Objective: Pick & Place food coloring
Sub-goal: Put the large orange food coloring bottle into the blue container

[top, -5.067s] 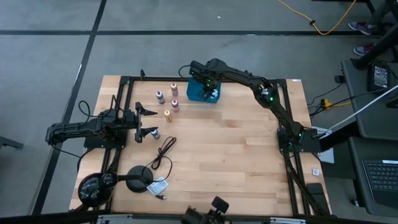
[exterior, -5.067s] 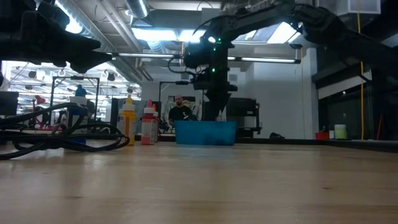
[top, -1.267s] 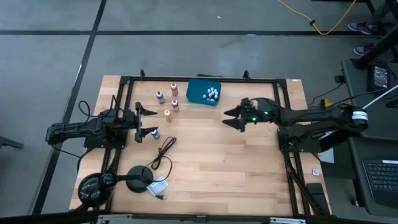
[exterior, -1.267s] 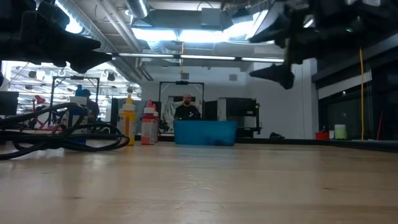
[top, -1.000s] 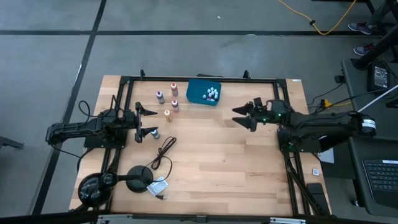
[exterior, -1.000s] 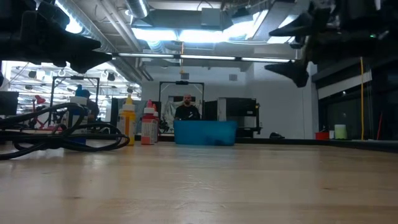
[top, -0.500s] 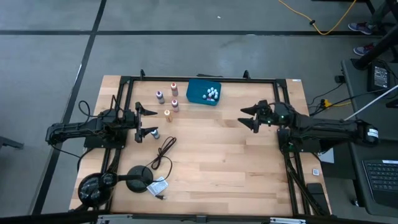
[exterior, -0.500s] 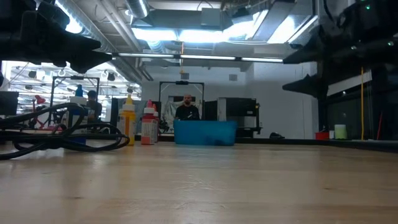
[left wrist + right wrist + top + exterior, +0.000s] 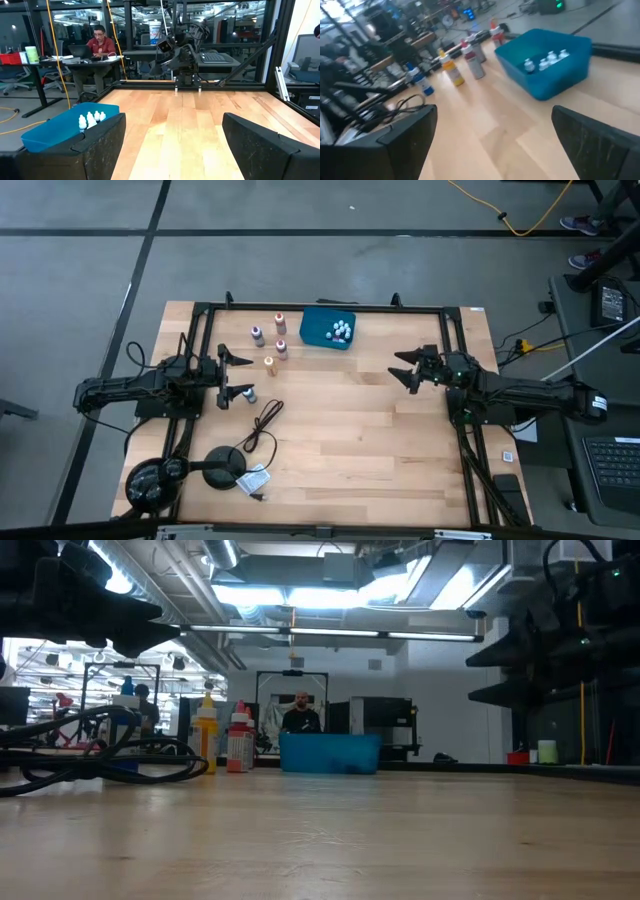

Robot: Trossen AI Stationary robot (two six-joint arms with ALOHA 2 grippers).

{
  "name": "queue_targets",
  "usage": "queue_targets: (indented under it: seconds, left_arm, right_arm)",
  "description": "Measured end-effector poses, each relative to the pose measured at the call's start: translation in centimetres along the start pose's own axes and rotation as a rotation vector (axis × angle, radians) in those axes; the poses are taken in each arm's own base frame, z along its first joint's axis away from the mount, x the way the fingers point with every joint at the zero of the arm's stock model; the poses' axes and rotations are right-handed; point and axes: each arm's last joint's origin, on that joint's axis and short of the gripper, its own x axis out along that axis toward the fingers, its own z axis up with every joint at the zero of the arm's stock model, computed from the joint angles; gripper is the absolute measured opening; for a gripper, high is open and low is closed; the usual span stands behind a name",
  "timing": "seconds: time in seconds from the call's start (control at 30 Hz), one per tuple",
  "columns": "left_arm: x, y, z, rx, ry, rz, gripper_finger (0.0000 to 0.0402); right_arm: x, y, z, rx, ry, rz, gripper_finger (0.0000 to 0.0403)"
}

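The right gripper [image 9: 407, 369] is pulling back from the teal tray [image 9: 318, 335] toward its own base at the 3 o'clock side of the surface [image 9: 340, 440]. Its jaws are spread wide and there is nothing between them. A few seconds ago that arm was stretched right over the tray at 12 o'clock; now it sits folded low, well apart from it. By my reading a drop has just been made and the arm is free for another pick.

Inside the tray a cluster of small white-capped food coloring bottles [image 9: 342, 331] stands toward the 3 o'clock wall. More wait outside: four coloured bottles [image 9: 270, 340] stand upright in a loose group just at 9 o'clock of the tray, purple, red and orange among them. One more bottle [image 9: 248, 392] sits by the left gripper [image 9: 238, 376] at 9 o'clock, near the black cable [image 9: 264, 423].

The left gripper hasn't budged, jaws well apart and empty, parked at its edge.

So the job looks partly done, with bottles outside the tray to go.
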Motion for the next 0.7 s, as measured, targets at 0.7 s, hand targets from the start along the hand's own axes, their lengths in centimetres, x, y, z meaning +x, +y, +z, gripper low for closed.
queue_targets:
  seconds: [0.7]
  left_arm:
    - [0.0,0.0,0.0,0.0,0.0,0.0,0.0327]
  right_arm:
    - [-2.0,-0.8,0.2,-0.115,-0.094,-0.226,0.0392]
